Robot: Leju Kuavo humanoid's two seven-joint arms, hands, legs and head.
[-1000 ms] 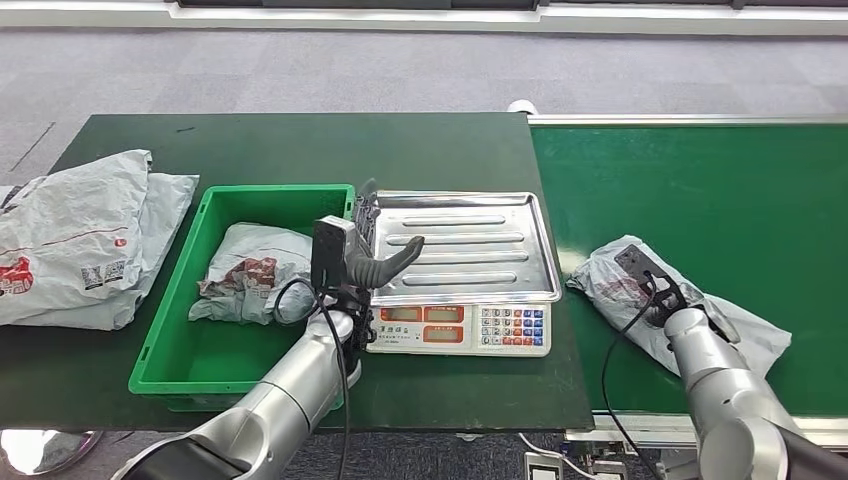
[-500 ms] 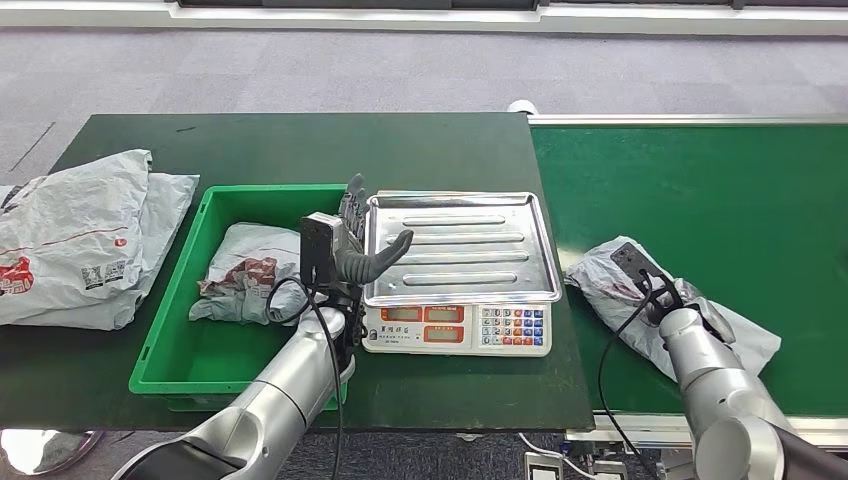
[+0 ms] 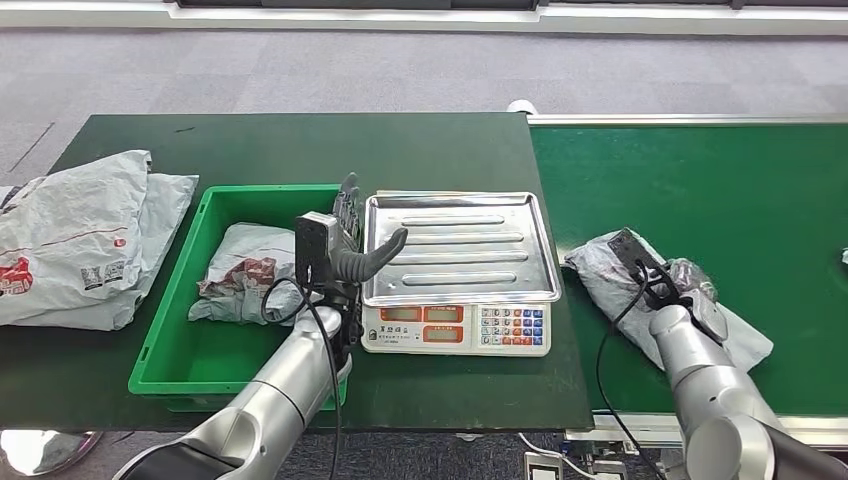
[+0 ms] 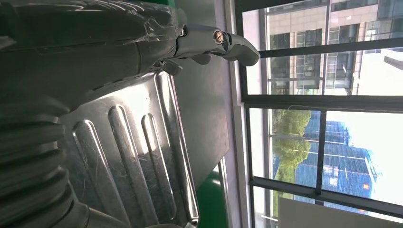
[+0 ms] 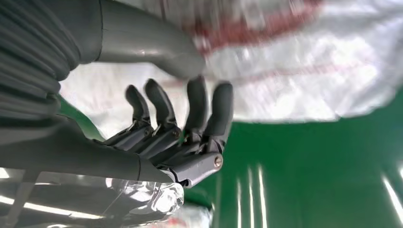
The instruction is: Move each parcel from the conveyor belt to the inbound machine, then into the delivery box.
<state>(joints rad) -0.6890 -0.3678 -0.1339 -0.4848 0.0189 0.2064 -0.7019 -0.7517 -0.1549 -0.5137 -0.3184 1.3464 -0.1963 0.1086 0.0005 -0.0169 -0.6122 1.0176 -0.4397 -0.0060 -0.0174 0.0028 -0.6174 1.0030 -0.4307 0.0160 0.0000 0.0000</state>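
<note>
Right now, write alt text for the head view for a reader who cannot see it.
A humanoid robot's right hand reaches onto a grey plastic parcel lying on the green conveyor belt. Its left hand hovers open at the edge of an empty steel-trayed weighing scale. Beside it a green bin holds another parcel.

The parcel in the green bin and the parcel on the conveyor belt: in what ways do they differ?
The parcel in the green bin lies crumpled inside the bin, untouched; the parcel on the conveyor belt lies spread flat on the belt, under the right hand. The first is left of the scale, the second right. Both are grey bags with red print.
</note>
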